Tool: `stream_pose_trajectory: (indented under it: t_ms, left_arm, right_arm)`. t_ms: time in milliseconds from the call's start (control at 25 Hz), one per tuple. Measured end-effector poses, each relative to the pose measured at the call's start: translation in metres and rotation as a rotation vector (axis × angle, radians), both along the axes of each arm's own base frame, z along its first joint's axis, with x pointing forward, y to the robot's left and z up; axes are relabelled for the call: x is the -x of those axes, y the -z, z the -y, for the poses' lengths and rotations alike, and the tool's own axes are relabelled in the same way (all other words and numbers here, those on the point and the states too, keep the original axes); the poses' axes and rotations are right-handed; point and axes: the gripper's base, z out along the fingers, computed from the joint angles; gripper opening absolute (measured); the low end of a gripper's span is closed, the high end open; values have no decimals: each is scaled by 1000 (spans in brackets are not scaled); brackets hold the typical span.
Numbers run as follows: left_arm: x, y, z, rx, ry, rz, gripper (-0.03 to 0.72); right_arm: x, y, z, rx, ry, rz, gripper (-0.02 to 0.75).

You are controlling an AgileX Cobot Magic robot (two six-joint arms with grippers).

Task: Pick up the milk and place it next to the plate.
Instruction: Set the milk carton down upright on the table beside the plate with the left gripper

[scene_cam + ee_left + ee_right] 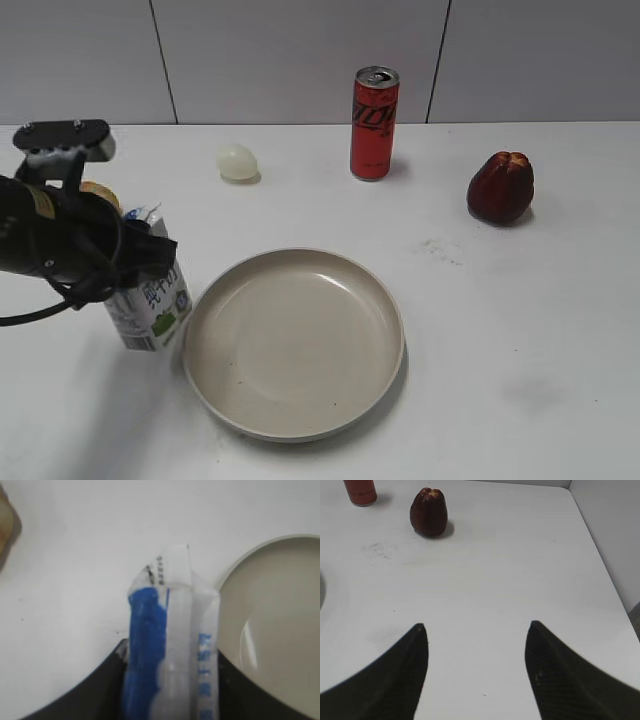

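Note:
The milk [160, 305] is a small white carton with blue top and green print, tilted slightly, just left of the plate [294, 340], a large round beige dish. My left gripper [135, 262] is shut on the milk's upper part. In the left wrist view the milk [170, 645] sits between the two dark fingers of my left gripper [170, 680], with the plate's rim [235, 570] close on the right. My right gripper [476, 627] is open and empty over bare table; it is out of the exterior view.
A tall red soda can [374, 123] stands at the back middle. A pale egg-like ball [238, 162] lies at the back left. A dark red fruit [500, 187] sits at the right, also in the right wrist view [428, 512]. The table's right edge [600, 545] shows there.

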Motion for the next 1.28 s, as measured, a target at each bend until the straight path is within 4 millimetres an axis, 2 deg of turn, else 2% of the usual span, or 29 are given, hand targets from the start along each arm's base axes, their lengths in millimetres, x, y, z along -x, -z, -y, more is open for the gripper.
stream_pose_trajectory:
  t_ms: [320, 520, 720, 960, 1040, 1120, 1280]
  left_arm:
    - [-10, 22, 4, -9, -19, -5, 300]
    - [-13, 22, 4, 0, -21, 31, 305]
    - [-13, 22, 4, -16, 2, 48, 450]
    - [-13, 20, 4, -17, 6, 49, 561]
    - [-12, 13, 4, -5, 5, 68, 634]
    - [-9, -1, 2, 14, 4, 92, 672]
    - [0, -56, 1, 61, 23, 143, 690]
  right_arm:
    - [0, 0, 0, 0, 0, 0, 466]
    - [0, 0, 0, 0, 0, 0, 466]
    - [0, 0, 0, 0, 0, 0, 466]
    - [0, 0, 0, 0, 0, 0, 466]
    - [0, 0, 0, 0, 0, 0, 466]
    - [0, 0, 0, 0, 0, 0, 466]
    - [0, 0, 0, 0, 0, 0, 466]
